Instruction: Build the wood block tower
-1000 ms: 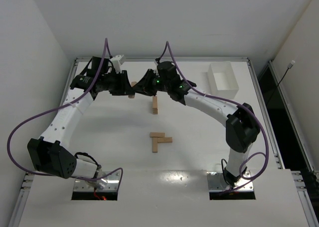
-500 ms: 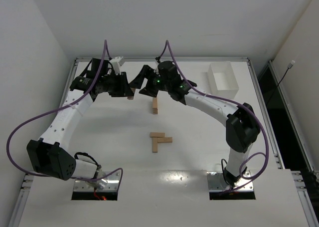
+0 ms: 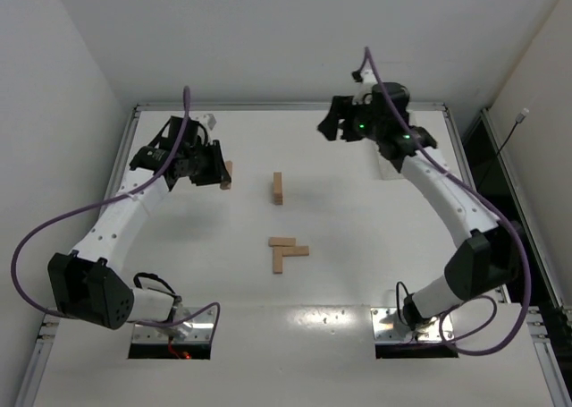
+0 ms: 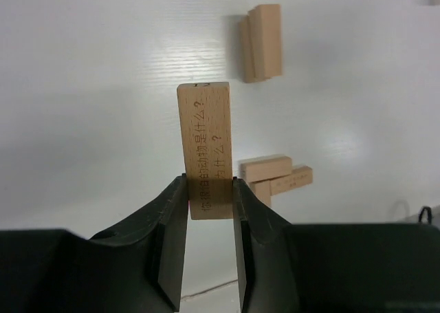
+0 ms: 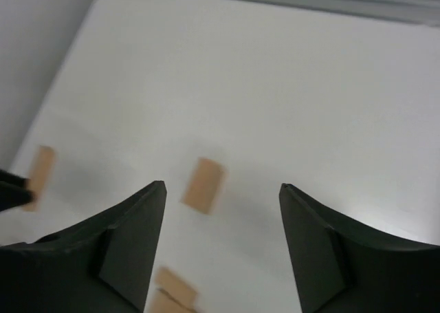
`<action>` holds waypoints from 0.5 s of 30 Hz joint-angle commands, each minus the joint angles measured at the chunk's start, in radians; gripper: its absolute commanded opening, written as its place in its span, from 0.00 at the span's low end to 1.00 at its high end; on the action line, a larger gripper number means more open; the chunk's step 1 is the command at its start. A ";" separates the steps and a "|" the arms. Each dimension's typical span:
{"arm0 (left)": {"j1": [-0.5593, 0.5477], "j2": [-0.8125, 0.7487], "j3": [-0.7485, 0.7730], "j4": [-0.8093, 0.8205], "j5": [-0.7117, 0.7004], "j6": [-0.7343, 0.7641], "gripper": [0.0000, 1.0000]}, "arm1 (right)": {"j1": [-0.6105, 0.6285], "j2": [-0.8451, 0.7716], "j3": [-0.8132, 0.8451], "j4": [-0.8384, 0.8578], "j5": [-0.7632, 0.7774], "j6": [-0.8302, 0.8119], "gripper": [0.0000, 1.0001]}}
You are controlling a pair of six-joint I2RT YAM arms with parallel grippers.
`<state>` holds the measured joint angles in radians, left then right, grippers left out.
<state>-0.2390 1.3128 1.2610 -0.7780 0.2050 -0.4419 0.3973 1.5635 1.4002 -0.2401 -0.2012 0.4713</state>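
Loose wood blocks are laid in an L below centre; the short tower is stood just above. Upper left, one block is clamped by the left gripper, probably for stacking; upper right, the right gripper is spread wide, empty.

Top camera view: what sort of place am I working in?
Probably a lab robot test cell: plain white partition walls enclose a flat white table with metal edge rails, and small tan wooden blocks lie on it.
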 commanded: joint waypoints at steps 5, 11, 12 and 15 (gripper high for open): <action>-0.158 0.138 0.165 0.002 -0.280 -0.046 0.00 | -0.149 -0.174 -0.003 -0.364 0.232 -0.536 0.61; -0.365 0.291 0.340 0.002 -0.394 -0.037 0.00 | -0.228 -0.353 -0.104 -0.425 0.174 -0.568 0.62; -0.381 0.336 0.360 0.011 -0.394 -0.037 0.00 | -0.241 -0.362 -0.113 -0.426 0.174 -0.568 0.62; -0.402 0.400 0.414 0.011 -0.383 -0.067 0.00 | -0.307 -0.372 -0.103 -0.447 0.174 -0.542 0.61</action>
<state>-0.6350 1.6718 1.6230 -0.7769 -0.1398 -0.4782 0.1326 1.2079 1.2922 -0.6636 -0.0338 -0.0540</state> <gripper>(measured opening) 0.239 0.617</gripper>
